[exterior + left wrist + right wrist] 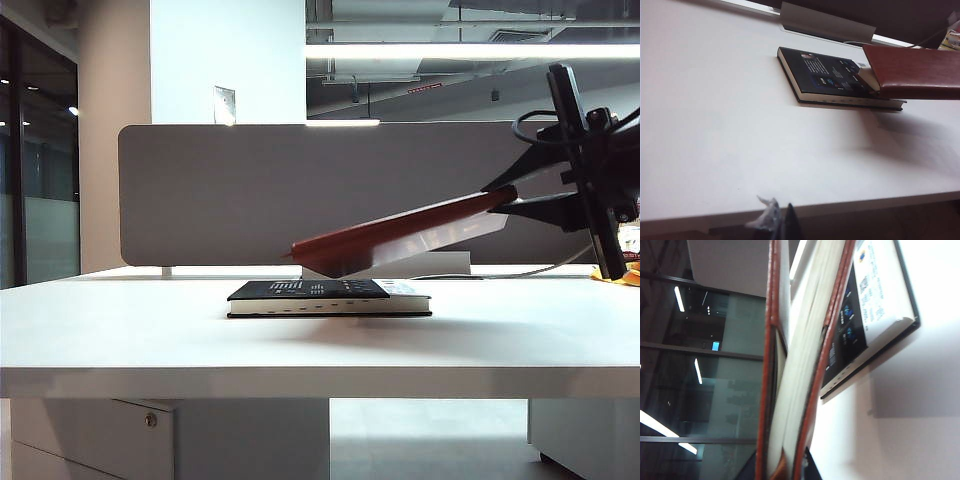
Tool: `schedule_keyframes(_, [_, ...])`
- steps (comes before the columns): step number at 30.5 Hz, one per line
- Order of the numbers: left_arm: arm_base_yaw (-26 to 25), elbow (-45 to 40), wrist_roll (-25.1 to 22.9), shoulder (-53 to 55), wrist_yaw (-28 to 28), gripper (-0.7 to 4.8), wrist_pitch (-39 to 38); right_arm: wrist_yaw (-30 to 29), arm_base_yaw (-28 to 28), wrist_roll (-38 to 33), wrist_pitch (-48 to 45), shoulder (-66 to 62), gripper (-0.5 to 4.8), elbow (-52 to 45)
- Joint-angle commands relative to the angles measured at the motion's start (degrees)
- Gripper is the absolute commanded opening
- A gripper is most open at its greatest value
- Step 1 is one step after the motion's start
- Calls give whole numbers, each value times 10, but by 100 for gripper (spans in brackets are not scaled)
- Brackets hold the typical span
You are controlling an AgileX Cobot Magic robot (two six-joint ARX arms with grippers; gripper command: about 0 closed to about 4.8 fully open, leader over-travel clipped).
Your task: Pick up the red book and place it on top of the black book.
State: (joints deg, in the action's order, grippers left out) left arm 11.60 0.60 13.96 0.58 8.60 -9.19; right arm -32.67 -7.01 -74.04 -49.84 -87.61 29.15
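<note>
A: How far along is the robot?

B: The pickup looks done. The right gripper (515, 197) has the red book (400, 232) pinched by one end, jaws nearly closed on it, and carries it in the air, tilted, its free end lowest. The wrist view shows the red book (790, 380) end-on, its covers splayed a little from the pale pages.

A: And the black book?

B: The black book (330, 298) lies flat on the table (120, 330), near the middle. The red book's low end hangs just above it; from the side there is a slim gap, so they seem apart.

A: What remains?

B: The placing. The red book must come level, square over the black one, be set down and released. Only part of it overlaps yet.

A: The left gripper?

B: Only a dark tip (790, 222) shows at the near table edge, well apart from both books; it is shut.
</note>
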Motion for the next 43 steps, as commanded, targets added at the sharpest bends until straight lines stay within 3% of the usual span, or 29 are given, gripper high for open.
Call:
schedule_keyframes(1, [-1, 0, 0, 1, 7, 17, -10, -5, -1, 5, -51, -3, -1, 6])
schedule_keyframes(31, [-1, 0, 0, 2, 5, 17, -10, -22, -2, -14, -59, -100, -2, 65])
schedule_keyframes(43, [-1, 0, 0, 3, 4, 17, -10, -24, -37, -30, -51, -153, -2, 126])
